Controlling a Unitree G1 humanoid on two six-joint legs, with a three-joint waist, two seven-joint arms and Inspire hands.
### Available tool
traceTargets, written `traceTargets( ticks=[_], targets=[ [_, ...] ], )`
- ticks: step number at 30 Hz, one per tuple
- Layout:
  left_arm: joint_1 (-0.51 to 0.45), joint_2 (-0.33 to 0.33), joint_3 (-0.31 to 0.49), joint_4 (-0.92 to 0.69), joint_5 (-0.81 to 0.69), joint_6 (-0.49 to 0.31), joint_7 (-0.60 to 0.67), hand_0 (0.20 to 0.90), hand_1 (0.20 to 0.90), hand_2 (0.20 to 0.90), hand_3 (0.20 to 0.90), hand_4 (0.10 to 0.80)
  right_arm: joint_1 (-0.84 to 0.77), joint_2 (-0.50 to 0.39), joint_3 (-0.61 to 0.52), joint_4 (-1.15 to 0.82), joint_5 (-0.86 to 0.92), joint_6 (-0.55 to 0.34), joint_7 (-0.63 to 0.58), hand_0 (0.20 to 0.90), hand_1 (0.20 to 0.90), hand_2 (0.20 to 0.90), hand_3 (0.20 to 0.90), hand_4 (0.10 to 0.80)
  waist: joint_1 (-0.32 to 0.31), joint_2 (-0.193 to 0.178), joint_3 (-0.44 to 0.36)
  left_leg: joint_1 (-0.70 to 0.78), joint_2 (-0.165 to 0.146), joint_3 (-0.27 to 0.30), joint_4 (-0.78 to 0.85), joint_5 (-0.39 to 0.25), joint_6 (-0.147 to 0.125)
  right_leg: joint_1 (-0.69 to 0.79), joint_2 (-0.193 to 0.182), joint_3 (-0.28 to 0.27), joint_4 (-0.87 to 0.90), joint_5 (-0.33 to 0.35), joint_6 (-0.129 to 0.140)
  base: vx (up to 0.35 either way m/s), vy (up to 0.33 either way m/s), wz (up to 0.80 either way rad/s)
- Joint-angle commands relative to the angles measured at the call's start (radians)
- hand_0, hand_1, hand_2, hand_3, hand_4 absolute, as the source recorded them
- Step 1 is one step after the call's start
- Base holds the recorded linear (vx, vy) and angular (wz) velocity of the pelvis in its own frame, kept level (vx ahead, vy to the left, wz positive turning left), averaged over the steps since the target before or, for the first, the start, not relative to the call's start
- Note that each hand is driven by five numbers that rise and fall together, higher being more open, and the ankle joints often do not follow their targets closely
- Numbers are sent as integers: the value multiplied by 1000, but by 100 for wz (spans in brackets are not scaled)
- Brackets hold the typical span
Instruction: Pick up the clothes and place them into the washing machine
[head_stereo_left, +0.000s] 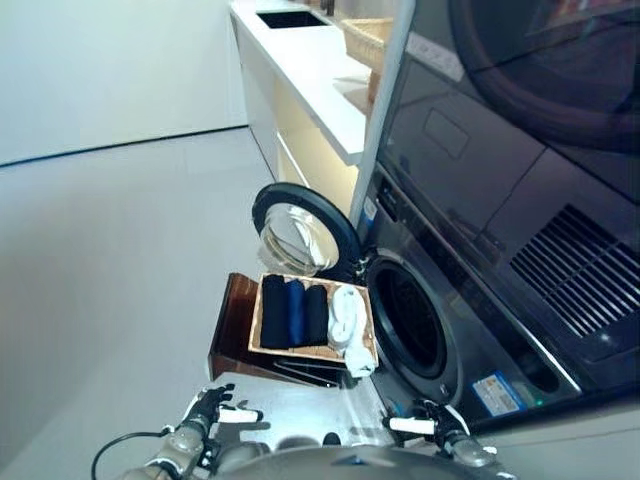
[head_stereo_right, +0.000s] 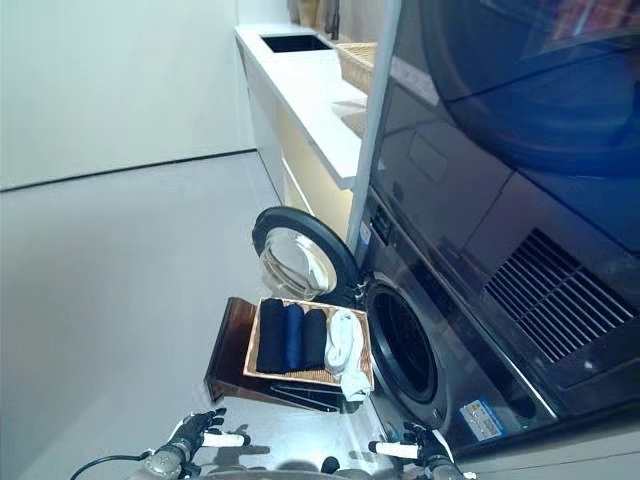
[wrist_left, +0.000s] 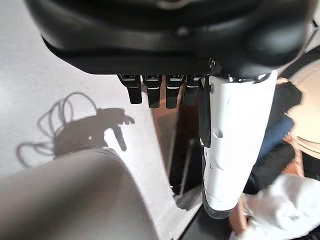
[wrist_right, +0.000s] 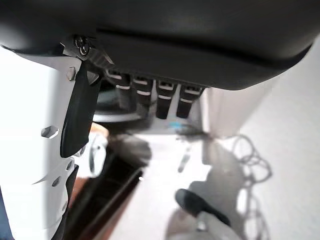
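A wicker basket (head_stereo_left: 255, 322) rests on a dark wooden stand (head_stereo_left: 230, 335) in front of the washing machine (head_stereo_left: 480, 330). In it lie rolled clothes side by side: a dark navy one (head_stereo_left: 274, 312), a blue one (head_stereo_left: 296, 312), a black one (head_stereo_left: 316, 314) and a white garment (head_stereo_left: 346, 318) that spills over the near right corner. The machine's round door (head_stereo_left: 300, 235) is swung open to the left and the dark drum opening (head_stereo_left: 405, 320) shows. My left hand (head_stereo_left: 207, 408) and right hand (head_stereo_left: 432, 422) hang low, well short of the basket, both open and empty.
A dryer (head_stereo_left: 520, 150) is stacked above the washer. Further back runs a white counter (head_stereo_left: 310, 70) with a sink and a wicker basket (head_stereo_left: 365, 38) on it. Grey floor (head_stereo_left: 120, 260) spreads out to the left.
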Motion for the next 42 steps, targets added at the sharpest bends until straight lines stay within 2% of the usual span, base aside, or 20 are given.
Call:
traceTargets(
  ticks=[1,2,4,7,9,12,16,18,20,24,28,30,34,42],
  targets=[
    [-49,15,-4,-25,12,-53,18,900,900,900,900,800,-38,-39,9,-14,38,-26,5,900,900,900,900,800,19,-10,-1,5,32,-23,-236,75,-1,2,-6,78,-40,-2,108,240,182,-11],
    [-50,13,-11,-12,17,-49,22,900,900,900,900,800,-42,-39,13,-15,37,-26,5,900,900,900,900,800,24,8,-8,12,57,-46,-333,129,-11,9,0,89,-48,-16,116,154,137,-19],
    [-48,10,-21,-4,22,-47,19,900,900,900,900,800,-40,-40,7,-12,35,-25,3,900,900,900,900,800,17,24,-24,51,57,-29,-411,145,-14,19,-4,90,-49,-31,126,184,173,-35],
    [-47,13,-23,-6,29,-46,14,900,900,900,900,800,-47,-43,-2,-5,37,-24,0,900,900,900,900,800,14,30,-35,71,44,-30,-419,140,-9,25,-20,102,-49,-32,135,119,127,-25],
    [-46,18,-25,-7,34,-48,13,900,900,900,900,800,-60,-44,-8,-2,37,-22,-3,900,900,900,900,800,17,30,-33,67,28,-26,-381,120,4,30,-44,120,-44,-25,146,113,150,-33],
    [-51,42,-8,-9,27,-46,11,900,900,900,900,800,-99,-48,1,-11,21,-17,-5,900,900,900,900,800,44,29,-31,61,-17,2,-335,71,40,17,-96,131,26,-29,172,134,198,-22],
    [-52,63,7,-32,0,-54,5,900,900,900,900,800,-141,-49,11,-26,26,-17,-12,900,900,900,900,800,59,41,-5,68,-24,17,-320,56,65,-67,-92,113,185,-30,183,39,96,-36],
    [-50,72,5,-29,1,-53,3,900,900,900,900,800,-154,-47,18,-40,21,-14,-12,900,900,900,900,800,74,50,8,75,-23,41,-319,50,59,-96,-136,-20,159,-9,185,56,27,-30],
    [-48,74,8,-7,18,-43,2,900,900,900,900,800,-152,-49,20,-36,15,-8,-12,900,900,900,900,800,60,51,2,83,-28,26,-321,46,52,-67,-140,2,113,-2,183,167,-48,-31],
    [-33,59,-4,34,78,-18,-8,900,900,900,900,800,-161,-66,9,-31,-10,4,-20,900,900,900,900,800,69,54,-21,107,-28,38,-363,48,45,-30,-161,-38,41,12,187,155,-31,15],
    [-34,52,-37,76,144,14,11,900,900,900,900,800,-229,-98,18,-54,-21,11,-29,900,900,900,900,800,60,69,17,66,-28,36,-365,63,41,-62,-158,-40,32,9,184,-64,6,12],
    [-35,49,-12,106,129,41,24,900,900,900,900,800,-293,-119,21,-70,-30,15,-47,900,900,900,900,800,59,78,52,14,-29,37,-356,70,41,-111,-160,-33,35,17,184,-245,36,3],
    [-62,70,29,110,51,37,55,900,900,900,900,800,-429,-145,42,-66,-14,17,-88,900,900,900,900,800,66,93,129,-142,-32,30,-287,87,44,-262,-162,-18,95,27,171,-269,19,-3],
    [-67,85,55,83,-19,20,91,900,900,900,900,800,-590,-183,67,-21,4,15,-157,900,900,900,900,800,101,114,180,-315,-45,15,-209,97,46,-423,-170,-24,194,17,164,-86,25,-1]
  ],
)
